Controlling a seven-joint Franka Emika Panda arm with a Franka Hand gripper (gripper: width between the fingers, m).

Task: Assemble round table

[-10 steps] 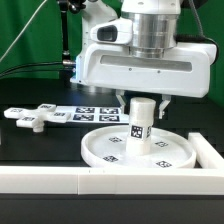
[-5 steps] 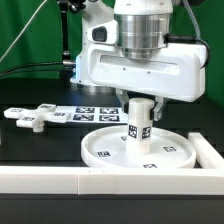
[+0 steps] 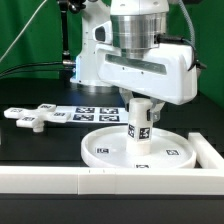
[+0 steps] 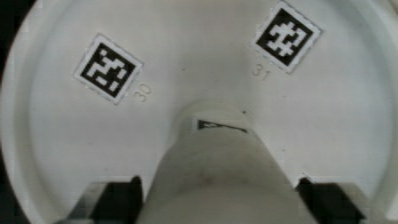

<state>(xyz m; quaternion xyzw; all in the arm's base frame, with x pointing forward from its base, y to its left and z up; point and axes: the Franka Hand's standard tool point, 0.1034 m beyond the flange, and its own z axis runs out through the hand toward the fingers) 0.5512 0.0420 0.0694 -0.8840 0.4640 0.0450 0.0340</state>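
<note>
The large white round disc [image 3: 135, 147] lies on the black table near the front. The short white cylindrical leg [image 3: 140, 122] stands upright at the disc's centre, a square marker on its side. My gripper [image 3: 141, 100] is shut on the leg's top, directly above the disc. In the wrist view the leg [image 4: 217, 160] runs down to the disc [image 4: 178, 60], with dark fingertips [image 4: 116, 198] pressed on both sides of it. The flat cross-shaped piece [image 3: 35, 117] lies on the table at the exterior view's left, apart from my gripper.
The marker board [image 3: 95, 113] lies flat behind the disc. A long white border wall [image 3: 60, 180] runs along the front, with a side section [image 3: 212, 152] at the exterior view's right. A green backdrop stands behind.
My wrist and gripper body have rotated about the vertical axis while staying over the disc centre. The leg's marker has turned slightly with it. The cross piece has not moved.
</note>
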